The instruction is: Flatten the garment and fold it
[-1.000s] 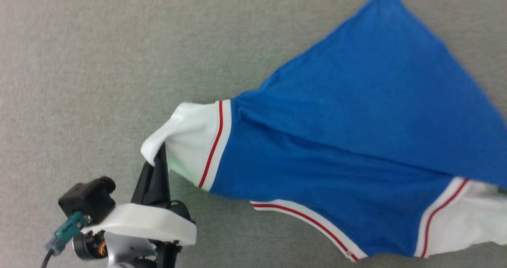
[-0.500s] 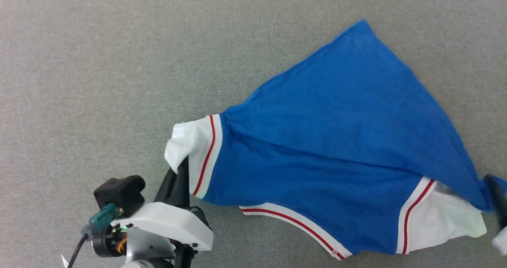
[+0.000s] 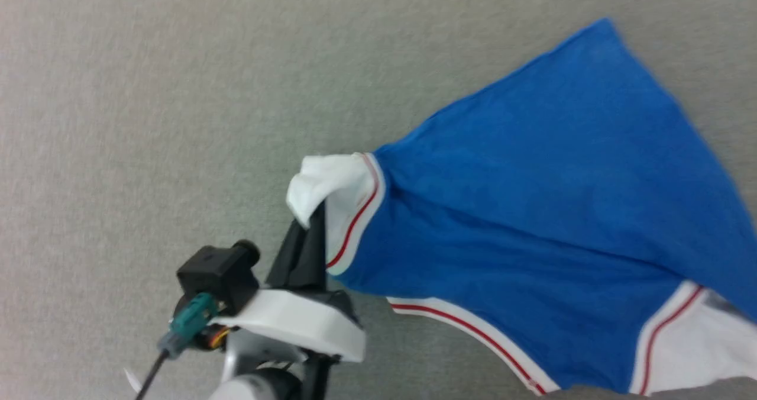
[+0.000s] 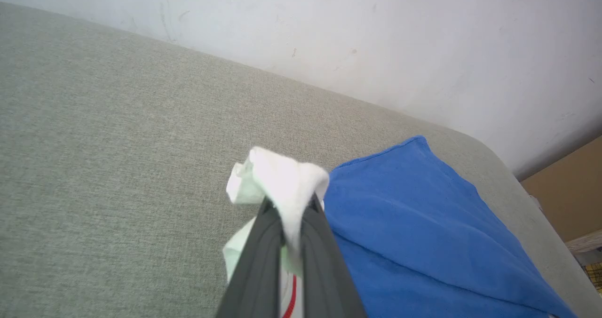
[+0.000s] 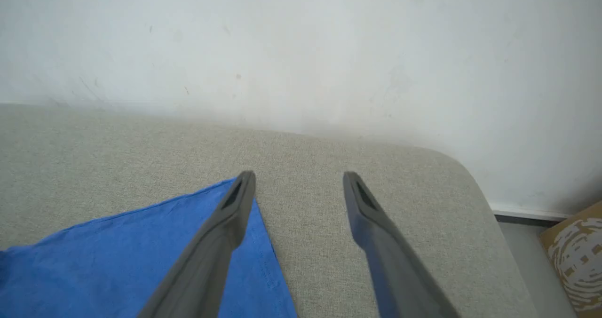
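On the grey cushion (image 3: 148,122), the left gripper (image 3: 315,218) sits at seven o'clock in the head view. Its fingers are pinched tight on the bunched white sleeve (image 3: 331,178) of the shirt (image 3: 532,210). The blue body fans out toward three o'clock. In the right wrist view, the right gripper (image 5: 298,179) gapes wide and empty, the shirt's blue corner at seven o'clock and a pale wall (image 5: 301,50) at twelve.

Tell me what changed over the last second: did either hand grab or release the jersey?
The right hand let go of a blue corner of the garment, where it showed half a second ago; now its fingers stand wide apart, nothing between them. The left hand stays clamped on the white sleeve.
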